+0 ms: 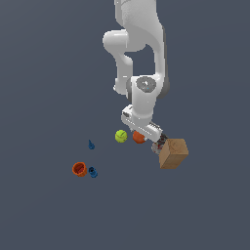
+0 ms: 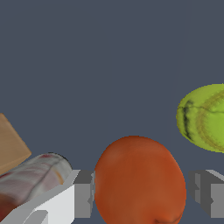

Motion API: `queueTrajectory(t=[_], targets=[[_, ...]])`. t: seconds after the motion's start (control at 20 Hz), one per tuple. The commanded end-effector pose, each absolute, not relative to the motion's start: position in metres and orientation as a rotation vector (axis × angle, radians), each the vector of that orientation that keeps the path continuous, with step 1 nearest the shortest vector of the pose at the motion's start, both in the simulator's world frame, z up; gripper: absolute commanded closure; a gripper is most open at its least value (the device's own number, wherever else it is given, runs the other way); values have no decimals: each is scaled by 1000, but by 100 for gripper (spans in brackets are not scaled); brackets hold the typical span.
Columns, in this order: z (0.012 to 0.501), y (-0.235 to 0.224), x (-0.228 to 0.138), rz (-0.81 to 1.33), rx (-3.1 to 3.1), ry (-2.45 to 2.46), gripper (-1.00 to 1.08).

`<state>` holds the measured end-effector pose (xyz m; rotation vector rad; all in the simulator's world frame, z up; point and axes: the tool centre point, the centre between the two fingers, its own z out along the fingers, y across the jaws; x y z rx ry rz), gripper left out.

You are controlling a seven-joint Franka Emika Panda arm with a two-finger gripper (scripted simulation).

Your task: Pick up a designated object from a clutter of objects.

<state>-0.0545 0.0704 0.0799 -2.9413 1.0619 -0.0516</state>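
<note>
**You:** How do the jaws stand?

**Me:** Your gripper has its jaws apart. In the wrist view one grey finger sits on one side of the orange-red ball and the other grey finger on the opposite side. On the far side you can see a clear strip of floor between pad and ball. On the near side the pad is just beside the ball; whether it touches, I cannot tell.

**You:** So where exactly is the ball?

**Me:** Between your two fingers, lying on the dark grey floor. In the exterior view it peeks out as a small orange shape just under the white hand of the arm, which partly covers it.

**You:** What lies closest to it?

**Me:** The yellow-green ball is just beside it, outside the fingers; in the exterior view it sits toward that view's left of the orange-red ball. On the other side, a roundish item with a pale, red-marked wrapping lies near your finger, and past it the corner of the tan cardboard box. In the exterior view the box stands tilted on the exterior view's right of the hand.

**You:** And farther out?

**Me:** Well apart, toward the exterior view's left, you have the orange cup with a small blue piece just beside it, and another blue piece alone between the cup and the yellow-green ball.
</note>
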Motion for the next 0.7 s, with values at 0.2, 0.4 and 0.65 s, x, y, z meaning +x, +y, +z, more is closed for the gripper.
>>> queueTrajectory(t=[0.2, 0.4, 0.65], targets=[[114, 87, -47, -50, -2943, 1060, 108], [145, 102, -41, -46, -2945, 1060, 108], [188, 123, -31, -39, -2948, 1059, 108]])
